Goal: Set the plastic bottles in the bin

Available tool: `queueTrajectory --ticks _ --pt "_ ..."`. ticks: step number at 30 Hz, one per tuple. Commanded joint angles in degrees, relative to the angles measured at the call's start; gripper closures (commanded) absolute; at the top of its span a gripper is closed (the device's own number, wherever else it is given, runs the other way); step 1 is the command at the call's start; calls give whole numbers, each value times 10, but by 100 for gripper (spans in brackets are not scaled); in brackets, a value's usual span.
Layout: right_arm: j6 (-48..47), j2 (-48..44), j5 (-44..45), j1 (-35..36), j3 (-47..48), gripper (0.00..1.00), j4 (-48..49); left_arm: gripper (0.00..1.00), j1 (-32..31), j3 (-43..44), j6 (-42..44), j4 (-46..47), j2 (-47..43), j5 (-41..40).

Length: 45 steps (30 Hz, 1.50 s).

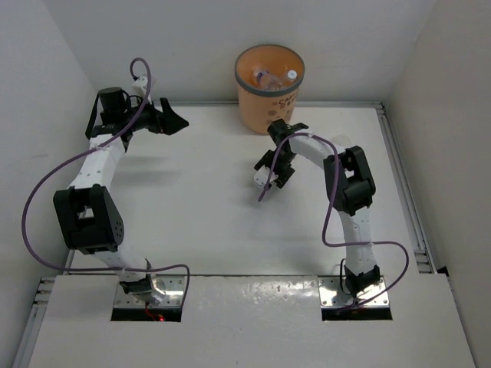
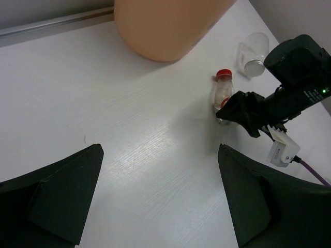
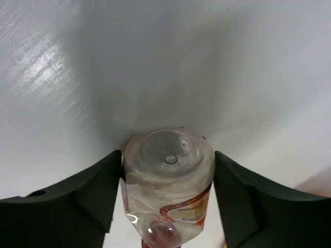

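Note:
The red-capped bottle (image 3: 168, 181), clear with a brownish-red label, lies between my right gripper's (image 3: 168, 178) fingers, which touch both its sides low over the table. In the left wrist view the bottle (image 2: 223, 95) lies in front of the bin (image 2: 165, 26), with my right gripper (image 2: 243, 111) on it. The bin (image 1: 265, 107) stands at the back centre with clear bottles (image 1: 270, 78) inside. Another clear bottle (image 2: 253, 54) with a white cap lies on the table beyond. My left gripper (image 1: 173, 119) is open and empty at the back left, and its own view (image 2: 160, 191) shows the same.
White walls close the table at the back and both sides. A rail (image 1: 403, 184) runs along the right edge. A purple cable (image 1: 265, 192) hangs from my right wrist.

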Motion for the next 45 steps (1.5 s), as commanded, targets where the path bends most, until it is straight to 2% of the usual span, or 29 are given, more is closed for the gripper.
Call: queueTrajectory --ticks 1,2,4,5,7,8,9,10,11,12,13,14,15,16,17,18,19,20,21,23,24,28,33,34,37,40,42,44,45 --pt "-48 2 -9 9 19 35 -20 0 6 1 8 21 -22 21" --pt "-43 -3 -9 11 23 44 -19 0 6 1 8 21 -17 21" --pt "-16 -9 -9 16 26 53 -24 0 6 1 8 21 -17 26" --pt "-8 -21 -14 18 32 62 -29 0 6 1 2 21 -12 26" --pt "24 -33 -34 23 32 69 -32 0 6 1 -5 26 -12 32" --pt "71 -50 -55 23 29 73 -17 0 6 1 -10 31 -12 32" --pt "96 -72 -81 26 27 82 -6 0 6 1 -10 31 -12 32" --pt "121 -97 -95 29 23 84 8 0 6 1 -10 37 -12 37" --pt "210 -111 -123 29 14 86 25 0 6 1 -10 37 -18 37" --pt "247 -154 -146 30 -6 91 100 0 6 1 -16 42 -24 37" --pt "284 -170 -155 31 -14 95 133 0 6 -7 -16 50 -24 37" --pt "423 -186 -173 32 -25 100 254 0 6 -14 -21 50 -30 37" --pt "474 -231 -178 25 -64 100 303 0 6 -14 -21 59 -36 37" --pt "560 -245 -181 23 -77 100 397 0 0 -20 -27 59 -36 37" --pt "646 -258 -182 19 -91 100 446 0 0 -20 -27 66 -36 37" --pt "741 -290 -169 16 -136 100 555 0 0 -20 -41 66 -36 42" --pt "788 -298 -151 12 -148 100 673 0 0 -20 -48 72 -36 42" --pt "826 -308 -117 11 -163 100 719 0 0 -20 -55 72 -36 42" --pt "908 -311 -83 8 -161 100 817 0 0 -20 -70 85 -36 48" --pt "952 -304 -28 4 -137 100 860 0 0 -20 -85 90 -29 54" --pt "1005 -297 3 2 -126 100 898 0 -5 -20 -91 98 -29 54" --pt "1078 -216 105 -20 -25 100 1029 0 -11 -20 -105 111 -24 54" --pt "1190 -132 149 -67 50 100 1122 0 -16 -32 -111 116 -24 48" --pt "1193 -113 151 -74 58 100 1180 0 -16 -38 -111 116 -24 48" --pt "1195 -68 162 -86 110 100 1226 0 -16 -43 -111 116 -24 48" --pt "1213 -19 201 -96 164 100 1213 0 -16 -43 -111 116 -19 48" --pt "1232 25 219 -99 221 82 1201 0 -16 -38 -116 121 -14 48" --pt "1244 61 221 -101 278 52 1176 0 -16 -33 -121 121 -7 48" --pt "1255 85 223 -100 290 30 1167 0 -16 -33 -128 127 -7 42"
